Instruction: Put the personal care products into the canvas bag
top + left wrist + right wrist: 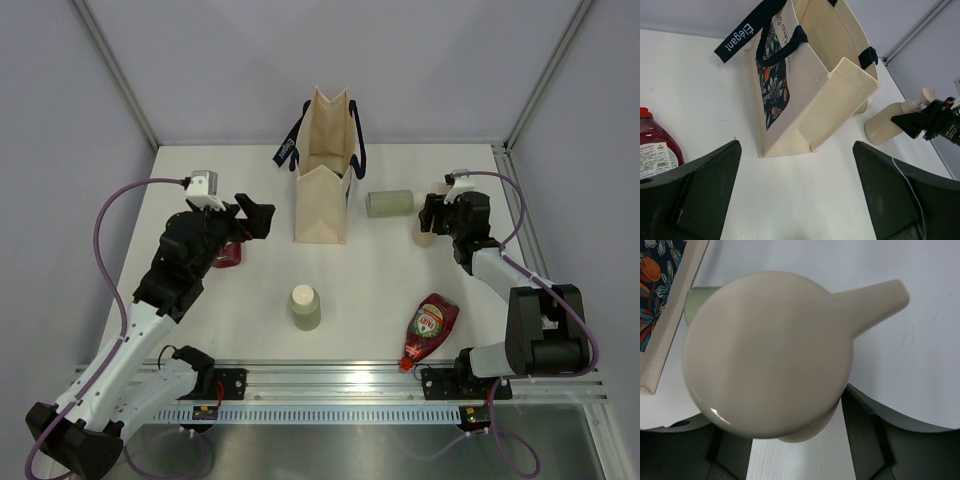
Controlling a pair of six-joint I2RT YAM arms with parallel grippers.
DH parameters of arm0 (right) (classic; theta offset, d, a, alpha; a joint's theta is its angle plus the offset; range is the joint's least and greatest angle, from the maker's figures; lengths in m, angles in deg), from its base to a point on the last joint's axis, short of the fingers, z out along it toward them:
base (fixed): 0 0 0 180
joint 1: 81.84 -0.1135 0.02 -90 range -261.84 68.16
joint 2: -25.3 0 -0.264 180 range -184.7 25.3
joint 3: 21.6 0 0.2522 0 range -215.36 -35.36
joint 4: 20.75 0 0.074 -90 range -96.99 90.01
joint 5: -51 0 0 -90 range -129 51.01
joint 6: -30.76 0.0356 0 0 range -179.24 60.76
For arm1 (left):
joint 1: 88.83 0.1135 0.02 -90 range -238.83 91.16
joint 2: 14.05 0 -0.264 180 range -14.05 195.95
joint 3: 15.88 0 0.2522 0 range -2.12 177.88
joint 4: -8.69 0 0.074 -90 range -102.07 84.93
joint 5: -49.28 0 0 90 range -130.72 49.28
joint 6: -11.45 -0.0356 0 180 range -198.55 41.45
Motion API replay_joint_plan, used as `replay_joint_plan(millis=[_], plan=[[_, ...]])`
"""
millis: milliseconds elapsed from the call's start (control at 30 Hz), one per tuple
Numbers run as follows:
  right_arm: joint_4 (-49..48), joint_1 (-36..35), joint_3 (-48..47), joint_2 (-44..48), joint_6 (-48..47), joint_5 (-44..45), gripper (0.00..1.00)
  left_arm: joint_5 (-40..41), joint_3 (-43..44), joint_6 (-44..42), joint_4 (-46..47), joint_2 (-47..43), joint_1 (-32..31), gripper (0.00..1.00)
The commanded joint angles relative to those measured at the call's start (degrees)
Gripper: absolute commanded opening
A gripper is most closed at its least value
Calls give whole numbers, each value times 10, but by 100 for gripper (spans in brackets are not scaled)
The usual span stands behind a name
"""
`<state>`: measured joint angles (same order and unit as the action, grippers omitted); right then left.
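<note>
Fingers (865, 440) of the right gripper (436, 212) flank the pump bottle (767, 355) from the side, one on each side of its body. Its broad head hides the contact, so I cannot tell whether they already pinch it or merely stand around it. The left gripper (797, 200) hangs spread wide and empty just left of the bag (320, 210). That bag stands upright with its mouth open upward, soft cloth and taller than any bottle, so the lift probably has to clear the rim fully before crossing over — a brush against the wall could fold or tip it. One red bottle (430, 328) lies near the front on the right and another (657, 150) lies beside the left gripper; neither is in the way. One sage cylinder (305, 307) stands in front of the bag. The other sage cylinder (390, 203) lies on its side between the bag and the pump bottle, under the likely path — keep the load high there, since a round bottle lying down would roll at a nudge. The spout (875, 295) juts sideways, so the grip is best taken squarely on the body, and the release made only once the bottle is well down inside the mouth.
</note>
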<state>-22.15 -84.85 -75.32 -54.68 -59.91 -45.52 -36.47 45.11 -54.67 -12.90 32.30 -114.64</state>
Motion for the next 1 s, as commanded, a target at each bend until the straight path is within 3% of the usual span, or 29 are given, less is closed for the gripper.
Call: replay_joint_plan(millis=[0, 133, 267, 367, 433, 567, 600, 700, 967], plan=[[-71, -3, -4, -12, -21, 5, 69, -13, 2, 6, 29, 7, 2, 99], [-64, -2, -8, -17, -31, -30, 68, -28, 4, 13, 33, 17, 2, 99], [-40, -2, -27, -30, -48, -75, 79, -39, 0, 21, 39, 24, 2, 99], [-25, 3, -39, -42, -57, -107, 81, -60, -3, 24, 40, 27, 2, 99], [-20, 14, -45, -47, -56, -139, 74, -66, -3, 24, 40, 26, 2, 99], [-7, 26, -63, -63, -43, -151, 42, -67, -7, 25, 43, 22, 2, 99], [-4, 26, -66, -64, -38, -159, 25, -68, -8, 27, 45, 21, 2, 99], [-5, 51, -64, -55, -35, -179, 4, -70, -11, 29, 46, 20, 2, 99], [-3, 66, -40, 33, -30, -242, 0, -88, -22, 25, 48, 13, 2, 99]])
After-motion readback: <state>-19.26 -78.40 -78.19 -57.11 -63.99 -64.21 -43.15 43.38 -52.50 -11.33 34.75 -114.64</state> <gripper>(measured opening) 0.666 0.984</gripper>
